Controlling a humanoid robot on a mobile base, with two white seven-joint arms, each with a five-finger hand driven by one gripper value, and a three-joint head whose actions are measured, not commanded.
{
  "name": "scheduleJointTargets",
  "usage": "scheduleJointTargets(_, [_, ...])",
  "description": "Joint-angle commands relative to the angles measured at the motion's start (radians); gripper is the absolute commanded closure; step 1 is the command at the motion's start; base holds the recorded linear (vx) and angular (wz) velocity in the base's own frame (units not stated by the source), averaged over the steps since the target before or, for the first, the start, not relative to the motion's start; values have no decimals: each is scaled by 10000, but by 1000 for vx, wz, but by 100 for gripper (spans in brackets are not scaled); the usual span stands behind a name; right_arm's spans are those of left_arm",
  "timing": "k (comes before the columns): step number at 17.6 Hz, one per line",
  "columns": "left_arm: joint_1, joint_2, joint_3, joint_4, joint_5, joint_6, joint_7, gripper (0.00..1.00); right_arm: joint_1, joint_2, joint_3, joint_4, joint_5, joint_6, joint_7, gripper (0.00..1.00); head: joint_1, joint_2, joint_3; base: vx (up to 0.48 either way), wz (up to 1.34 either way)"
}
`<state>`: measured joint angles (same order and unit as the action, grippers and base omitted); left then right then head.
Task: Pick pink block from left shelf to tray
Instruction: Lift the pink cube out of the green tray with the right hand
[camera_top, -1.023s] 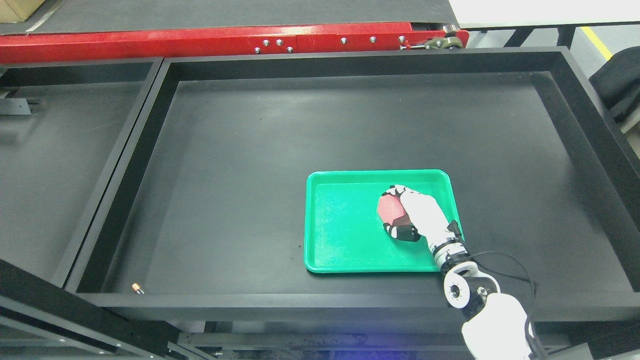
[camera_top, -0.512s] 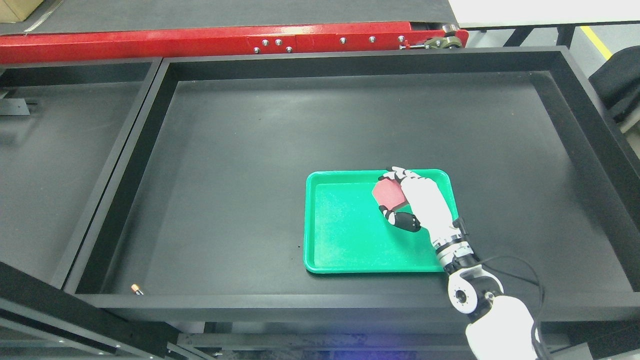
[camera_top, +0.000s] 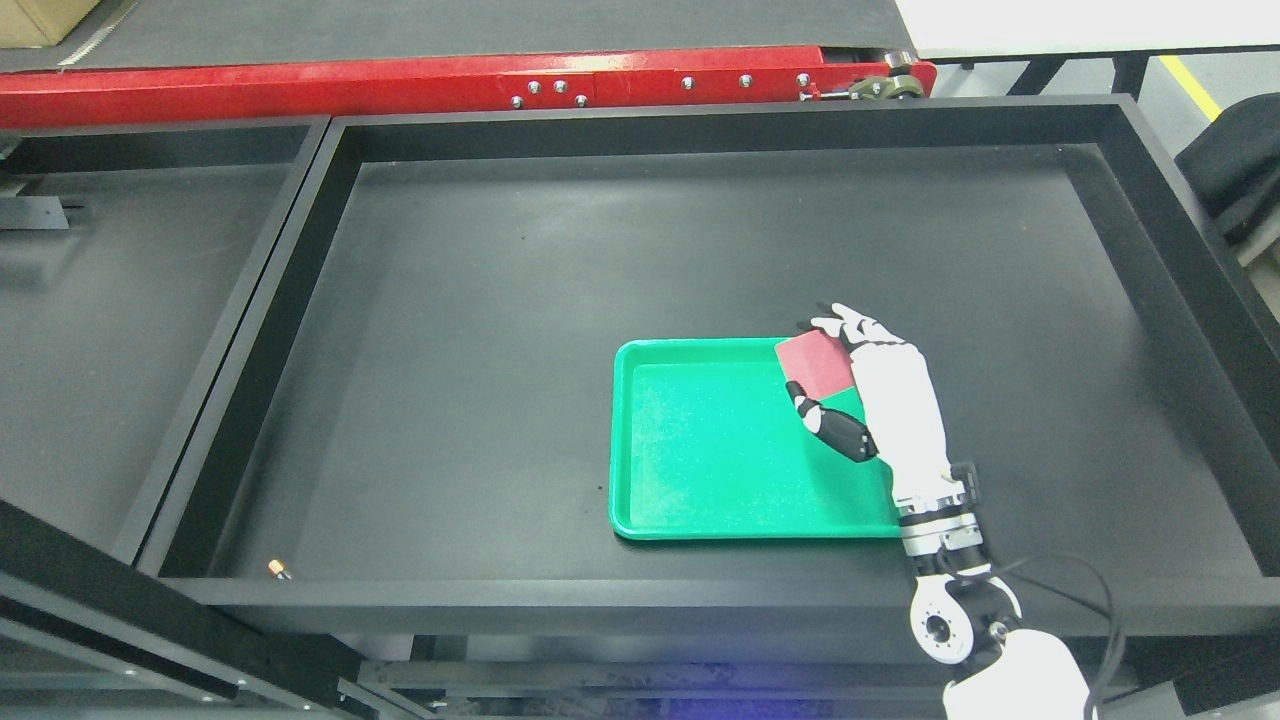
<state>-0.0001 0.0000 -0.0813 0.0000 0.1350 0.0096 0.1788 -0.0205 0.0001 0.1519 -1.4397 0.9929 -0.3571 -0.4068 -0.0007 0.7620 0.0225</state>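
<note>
My right hand (camera_top: 826, 372) reaches in from the lower right and is shut on the pink block (camera_top: 815, 364), fingers on its far edge and the dark thumb (camera_top: 838, 430) under its near edge. The block hangs tilted over the middle right of the green tray (camera_top: 700, 460). The tray lies flat on the floor of the large black shelf bin (camera_top: 520, 300) and holds nothing else. The left arm is out of view.
The bin has raised black walls all round. A second black shelf compartment (camera_top: 120, 330) lies to the left, with nothing in it. A red conveyor frame (camera_top: 450, 85) runs along the back. A small orange-tipped object (camera_top: 277, 570) lies at the bin's front left corner.
My right hand has lifted the pink block almost straight up over the middle right of the tray. The wrist has straightened.
</note>
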Motion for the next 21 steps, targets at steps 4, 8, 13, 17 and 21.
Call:
scheduleJointTargets(4, [-291, 175, 0, -174, 0, -4, 7, 0, 312, -175, -415, -1080, -433, -4, -625, 96, 0, 0, 0, -71, 0])
scheduleJointTargets(8, [-291, 175, 0, -174, 0, -4, 7, 0, 374, -175, -475, -1218, -464, 12, -825, 96, 0, 0, 0, -111, 28])
scheduleJointTargets(13, [-291, 175, 0, -174, 0, -4, 7, 0, 848, -175, -522, -1494, -786, -4, -979, 96, 0, 0, 0, -133, 153])
scheduleJointTargets(17, [-291, 175, 0, -174, 0, -4, 7, 0, 1141, -175, -522, -1587, -802, -4, -979, 96, 0, 0, 0, -101, 477])
scheduleJointTargets(21, [-306, 175, 0, -174, 0, -4, 7, 0, 1248, -175, -522, -1648, -832, -4, -979, 96, 0, 0, 0, -86, 777])
